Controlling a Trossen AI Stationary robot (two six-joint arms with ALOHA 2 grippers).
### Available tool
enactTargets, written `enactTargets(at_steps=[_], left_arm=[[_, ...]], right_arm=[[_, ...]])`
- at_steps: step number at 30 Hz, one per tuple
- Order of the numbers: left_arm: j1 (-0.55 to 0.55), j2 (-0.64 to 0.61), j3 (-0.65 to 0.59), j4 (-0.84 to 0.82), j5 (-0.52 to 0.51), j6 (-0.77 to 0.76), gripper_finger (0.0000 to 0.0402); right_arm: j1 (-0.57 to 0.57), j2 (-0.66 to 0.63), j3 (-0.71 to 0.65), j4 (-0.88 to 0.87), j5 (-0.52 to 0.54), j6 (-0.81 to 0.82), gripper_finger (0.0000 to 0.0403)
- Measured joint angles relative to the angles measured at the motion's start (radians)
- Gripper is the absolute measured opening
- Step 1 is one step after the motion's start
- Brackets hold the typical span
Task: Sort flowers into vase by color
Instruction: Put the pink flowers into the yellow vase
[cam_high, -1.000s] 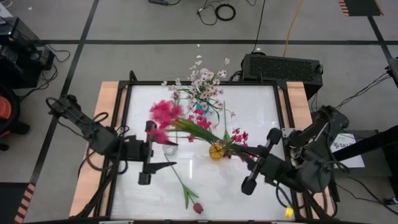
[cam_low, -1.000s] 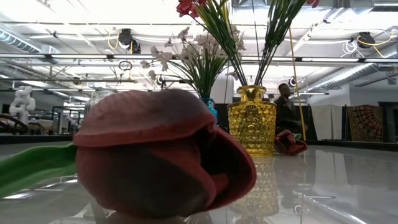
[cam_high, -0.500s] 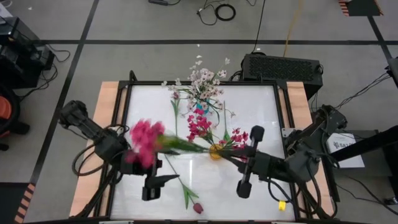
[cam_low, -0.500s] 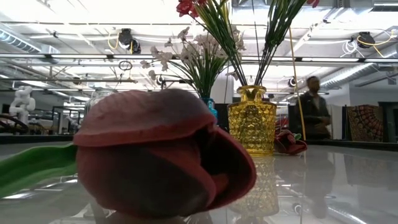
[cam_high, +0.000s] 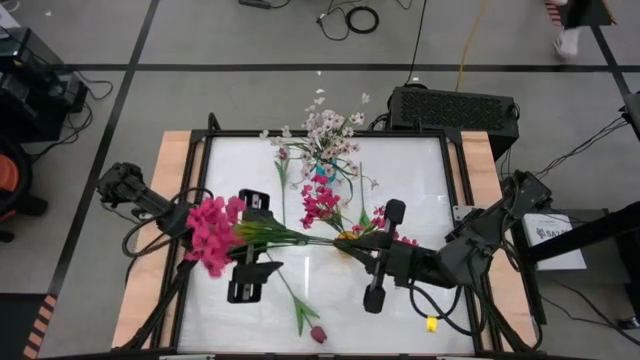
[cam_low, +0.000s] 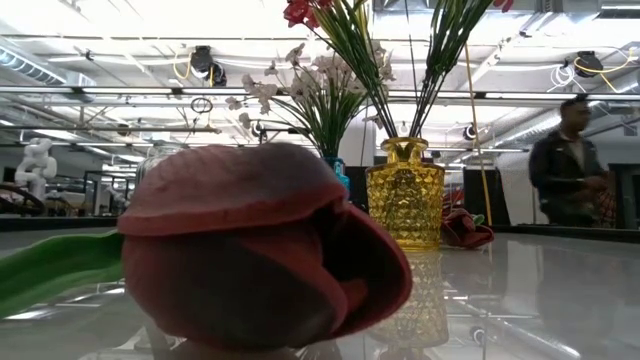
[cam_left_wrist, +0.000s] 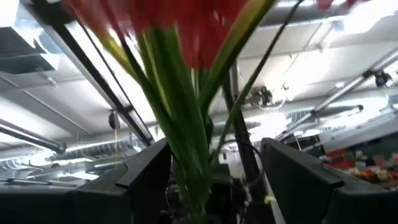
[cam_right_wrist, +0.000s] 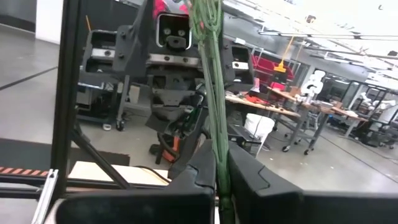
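— Two grippers at one bunch? Tell me how you hold it.

— My right gripper (cam_high: 350, 243) is clenched on the lower end of the stems. My left gripper (cam_high: 255, 240) is open around the same stems just under the blooms; its fingers stand wide, because it has not closed on them yet. The magenta bunch (cam_high: 212, 238) lies almost level above the left part of the table (cam_high: 420, 170).

— Where must it go?

— I think into the yellow vase (cam_low: 405, 190), which already holds magenta flowers (cam_high: 320, 200).

— What can go wrong?

— My right gripper is well above this vase. If I lower the stems carelessly, I may knock it over. Also, if my arms move apart, the stems can bend or slip out. More than one maroon tulip (cam_high: 318, 334) waits on the table.
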Motion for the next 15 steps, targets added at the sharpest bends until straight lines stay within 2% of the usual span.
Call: enactTargets(at_steps=[4,9,15], left_arm=[[0.009,0.000,0.000,-0.033,0.004,0.000,0.0253],[0.033,0.014,0.000,-0.017,0.011,-0.034,0.0249],[0.057,0.011,0.000,-0.008,0.015,-0.052,0.0198]], right_arm=[[-0.012,0.000,0.000,0.006,-0.005,-0.009,0.0006],[-0.028,0.000,0.000,0.006,-0.067,-0.001,0.0006],[-0.033,0.006,0.000,0.005,-0.072,-0.003,0.0006]])
